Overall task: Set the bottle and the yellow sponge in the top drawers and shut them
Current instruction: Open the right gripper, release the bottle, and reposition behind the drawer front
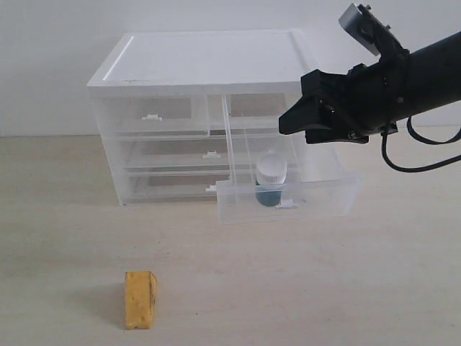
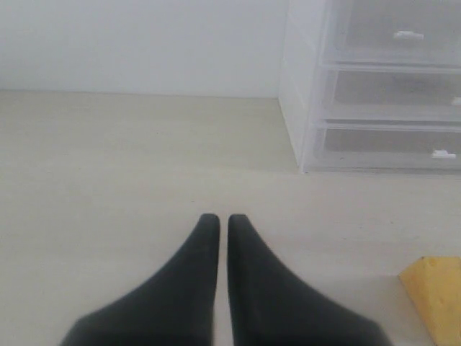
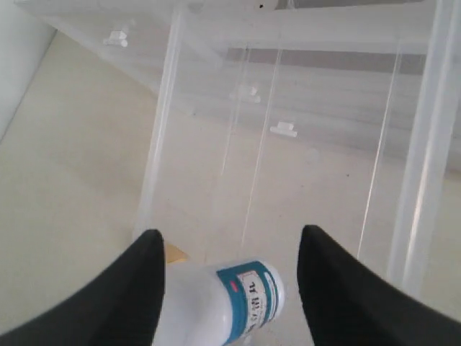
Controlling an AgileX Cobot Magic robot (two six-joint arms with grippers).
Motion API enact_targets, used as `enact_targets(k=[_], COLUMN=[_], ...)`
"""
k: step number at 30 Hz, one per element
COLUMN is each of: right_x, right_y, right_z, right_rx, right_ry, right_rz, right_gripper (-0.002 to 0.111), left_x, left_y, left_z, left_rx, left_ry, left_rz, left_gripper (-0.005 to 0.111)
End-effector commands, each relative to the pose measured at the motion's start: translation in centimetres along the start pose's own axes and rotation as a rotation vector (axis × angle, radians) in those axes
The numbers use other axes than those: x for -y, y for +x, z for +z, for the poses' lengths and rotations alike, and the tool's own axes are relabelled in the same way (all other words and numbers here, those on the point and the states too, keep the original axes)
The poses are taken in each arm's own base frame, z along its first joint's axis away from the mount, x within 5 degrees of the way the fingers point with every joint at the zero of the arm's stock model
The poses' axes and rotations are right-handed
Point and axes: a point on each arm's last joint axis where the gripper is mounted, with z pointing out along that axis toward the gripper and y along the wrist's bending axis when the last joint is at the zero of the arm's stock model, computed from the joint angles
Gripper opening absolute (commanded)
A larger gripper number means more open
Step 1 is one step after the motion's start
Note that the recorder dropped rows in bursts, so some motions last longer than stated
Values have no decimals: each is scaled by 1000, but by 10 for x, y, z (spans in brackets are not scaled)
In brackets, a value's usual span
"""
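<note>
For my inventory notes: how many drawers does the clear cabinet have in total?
4. Top left drawer, closed; top right drawer, pulled out, holding the bottle; below them the full-width middle drawer and bottom drawer, both closed.

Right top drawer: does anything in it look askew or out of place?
No. The bottle in the pulled-out right top drawer is upright, with its white cap higher than the teal base, below the open right hand. Nothing looks spilled or damaged.
</note>
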Motion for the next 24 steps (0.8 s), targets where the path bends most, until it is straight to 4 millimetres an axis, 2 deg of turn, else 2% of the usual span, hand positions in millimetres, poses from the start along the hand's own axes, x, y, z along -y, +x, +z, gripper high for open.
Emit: enact_targets(k=[1, 3, 7, 8, 11, 16, 24], right_x=[-10, -17, -30, -33, -39, -52, -84], right_y=[-9, -15, -19, -17, -10, 12, 27], right_z=[-6, -10, -19, -20, -20, 0, 27], right_rx=[-3, -19, -92, -118, -189, -385, -403], right_ry=[-29, -60, -123, -146, -195, -67, 73], right_rz=[-66, -105, -205, -222, -248, -405, -533], right_gripper=[50, 45, 6, 0, 0, 0, 0], left_x=[0, 0, 0, 0, 0, 0, 0], left_y=[1, 1, 1, 1, 1, 1, 1], left_z=[0, 0, 0, 0, 0, 0, 0], left_rx=[-2, -2, -2, -2, -2, -2, -2], left_ry=[-2, -2, -2, -2, -2, -2, -2], left_rz=[0, 0, 0, 0, 0, 0, 0], left_gripper=[4, 4, 4, 4, 4, 4, 4])
